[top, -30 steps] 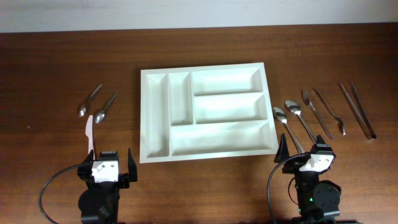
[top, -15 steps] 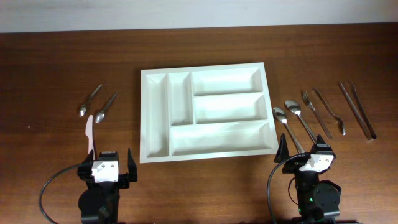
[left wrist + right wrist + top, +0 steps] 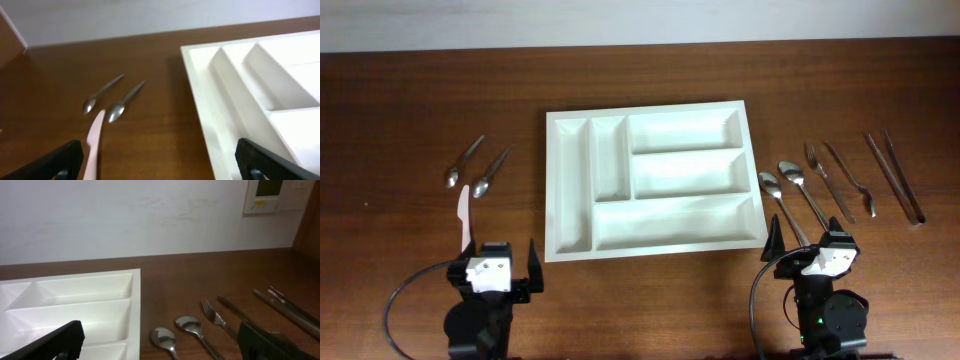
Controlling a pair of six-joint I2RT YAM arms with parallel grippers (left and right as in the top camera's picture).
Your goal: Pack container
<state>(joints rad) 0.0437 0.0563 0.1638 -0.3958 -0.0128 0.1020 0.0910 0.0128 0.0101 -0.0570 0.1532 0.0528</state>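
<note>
Five empty compartments are counted in the white plastic cutlery tray [image 3: 551, 185], set at the middle of the wooden table [image 3: 410, 100]: two narrow upright at left, three long horizontal at right. It is judged light, stiff and slick, so an outer rim wall is preferred for the grip. Teaspoons [image 3: 494, 170] and a pale knife [image 3: 466, 215] are laid to its left, spoons [image 3: 790, 172] and a fork [image 3: 817, 162] to its right; the left gripper [image 3: 159, 162] and right gripper [image 3: 165, 342] are both spread wide, nothing held.

Overhead angled down on table [image 3: 400, 100], wrist views low, facing forward, each catching one container [image 3: 680, 175] side.
</note>
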